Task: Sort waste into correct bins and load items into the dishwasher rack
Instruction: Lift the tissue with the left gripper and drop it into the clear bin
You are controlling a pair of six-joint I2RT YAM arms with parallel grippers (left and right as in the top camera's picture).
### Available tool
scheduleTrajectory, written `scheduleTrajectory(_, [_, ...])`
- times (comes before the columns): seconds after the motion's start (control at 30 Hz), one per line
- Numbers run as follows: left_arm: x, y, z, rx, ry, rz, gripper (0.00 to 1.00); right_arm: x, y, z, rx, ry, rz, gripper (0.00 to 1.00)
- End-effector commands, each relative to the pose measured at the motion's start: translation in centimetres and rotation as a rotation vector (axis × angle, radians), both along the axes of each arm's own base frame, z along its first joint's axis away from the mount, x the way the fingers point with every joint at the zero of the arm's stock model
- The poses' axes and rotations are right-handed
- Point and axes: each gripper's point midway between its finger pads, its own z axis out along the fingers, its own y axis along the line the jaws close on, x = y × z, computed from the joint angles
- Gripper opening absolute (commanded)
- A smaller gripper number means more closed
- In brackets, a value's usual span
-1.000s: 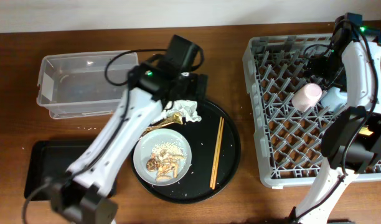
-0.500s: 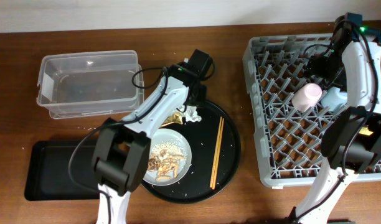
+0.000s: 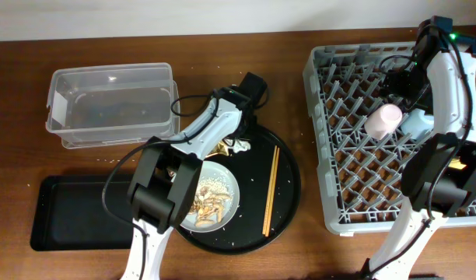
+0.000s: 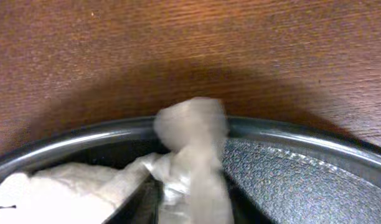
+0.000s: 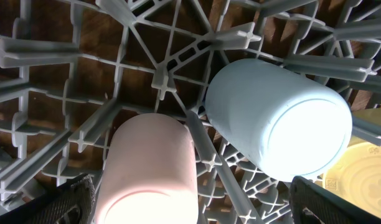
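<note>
At the upper edge of the large round black tray [image 3: 288,167], in the middle of the overhead view, the left tool [image 3: 239,127] is down on the crumpled white tissue [image 3: 239,143]. Its fingers are hidden under the arm in that view, but it is closing on the tissue. In the left wrist view a blurred strand of the tissue stands up against the tray's rim. The rest is bunched at lower left inside the tray, with the brown wooden counter [image 4: 178,43] beyond.

Just left of the tissue lies the gold-brown foil wrapper [image 3: 217,148]. Below them the pale grey plate [image 3: 232,198] carries the food scraps [image 3: 207,204]. The chopsticks [image 3: 271,190] lie side by side to its right, on the round tray. The clear tub [image 3: 110,105] sits at upper left and the black rectangular tray [image 3: 67,211] at lower left.

At right, in the dishwasher rack [image 3: 355,179], the pink cup [image 5: 150,168] and light blue cup [image 5: 277,118] lie on their sides next to each other among the pegs. The yellow-green bowl [image 5: 362,171] is at the blue cup's lower right. The right tool [image 5: 190,196] hangs over them, released, fingers spread wide and holding nothing.
</note>
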Motion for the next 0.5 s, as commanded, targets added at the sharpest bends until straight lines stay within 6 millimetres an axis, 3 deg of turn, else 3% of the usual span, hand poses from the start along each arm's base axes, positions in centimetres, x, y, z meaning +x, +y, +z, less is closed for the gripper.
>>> scheduleTrajectory(0.0, [-0.1, 0.2, -0.5, 0.02, 0.009, 0.005, 0.11, 0.1, 0.0, -0.1, -0.001, 0.0, -0.007, 0.98])
scheduleTrajectory(0.07, [-0.4, 0.4, 0.2, 0.028, 0.021, 0.006, 0.01, 0.1, 0.0, -0.1, -0.001, 0.0, -0.007, 0.98])
scheduleTrajectory(0.13, [-0.4, 0.4, 1.4, 0.03, 0.025, 0.006, 0.01, 0.1, 0.0, -0.1, -0.001, 0.0, -0.007, 0.98])
scheduleTrajectory(0.33, [0.5, -0.3, 7.7, -0.003, -0.028, 0.005, 0.01, 0.1, 0.0, -0.1, -0.001, 0.0, -0.007, 0.98])
scheduleTrajectory(0.47, [1.5, 0.6, 13.1, -0.047, -0.109, 0.029, 0.01, 0.1, 0.0, -0.1, -0.001, 0.0, -0.007, 0.98])
